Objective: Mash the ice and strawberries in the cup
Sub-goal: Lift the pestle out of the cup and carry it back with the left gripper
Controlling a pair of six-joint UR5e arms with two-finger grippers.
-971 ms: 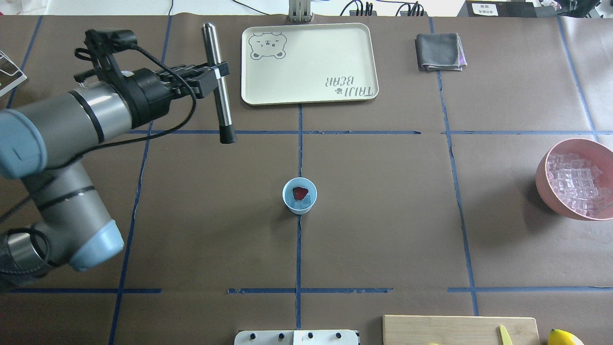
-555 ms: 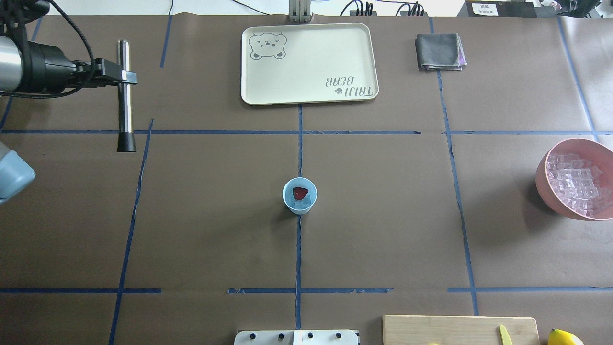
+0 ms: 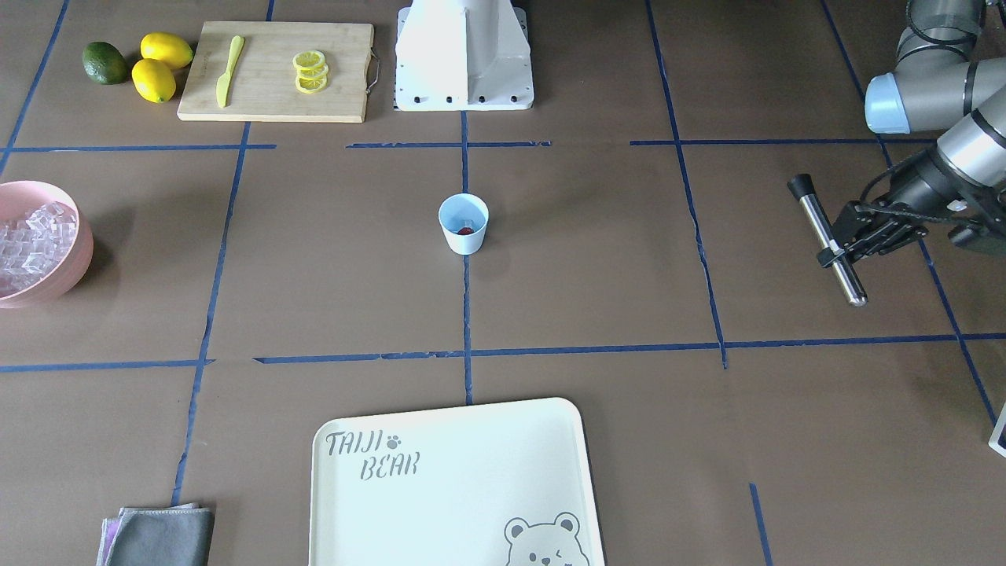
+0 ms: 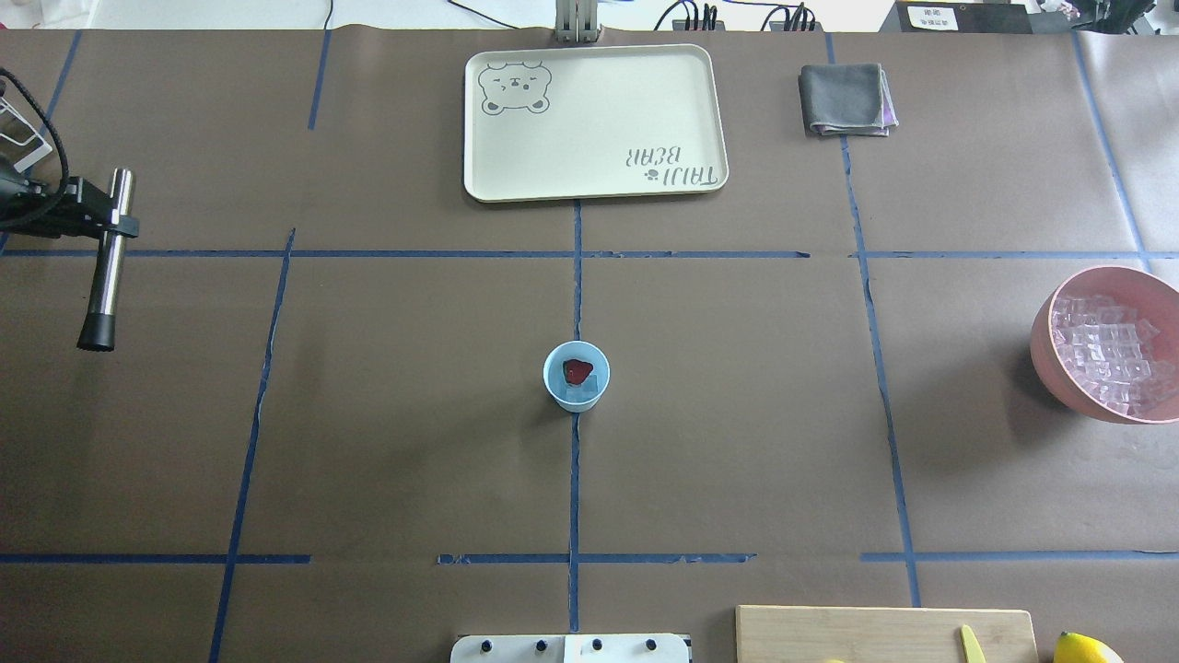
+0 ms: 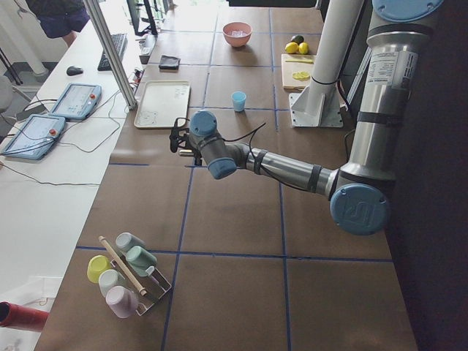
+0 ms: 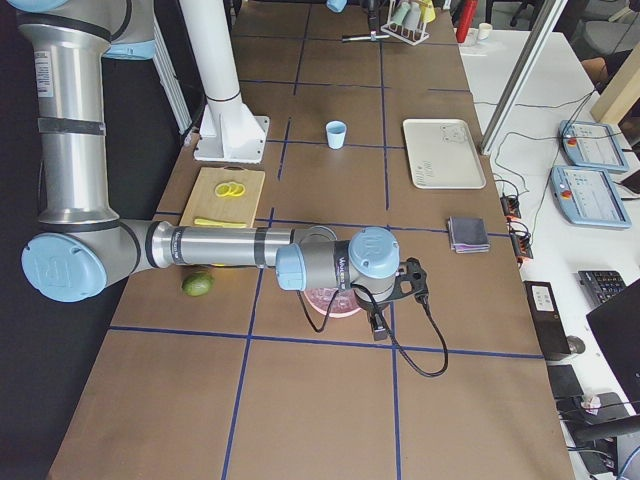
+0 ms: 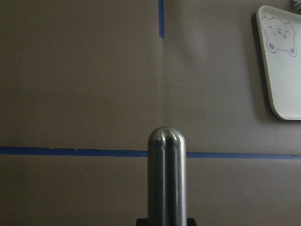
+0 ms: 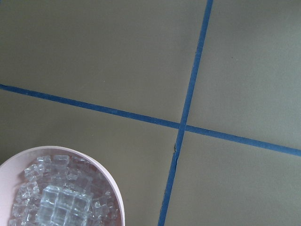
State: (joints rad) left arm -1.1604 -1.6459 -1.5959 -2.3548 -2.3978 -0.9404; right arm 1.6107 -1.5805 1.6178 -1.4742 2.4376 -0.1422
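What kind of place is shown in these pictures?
Probably a robotics lab staged for drink-making trials: a table marked with blue tape lines, teach pendants on a side bench, and the left gripper holding a steel muddler.

**Rod tip close-up, brown desk, tray corners**

Metal rod (image 7: 166, 179) rises from bottom centre, upright in frame. It is shiny, with a rounded end on top, and soft-focus from closeness. A sliver of the dark left tool (image 7: 164, 222) shows at the bottom edge on both sides of the rod, right against it. The brown desk (image 7: 70, 84) fills the background. One blue tape line (image 7: 70, 151) runs across the whole frame and passes behind the rod a little below its tip. A second blue tape strip (image 7: 161, 19) drops from the top edge and ends well above the rod. A faint seam carries on below it toward the rod. Cream tray (image 7: 282, 89) sits upper right, cut off by the right edge, with two rounded corners visible. A bear face print (image 7: 280, 40) is near the tray's top. There is a small grey thing in the top right corner, too cropped to identify.
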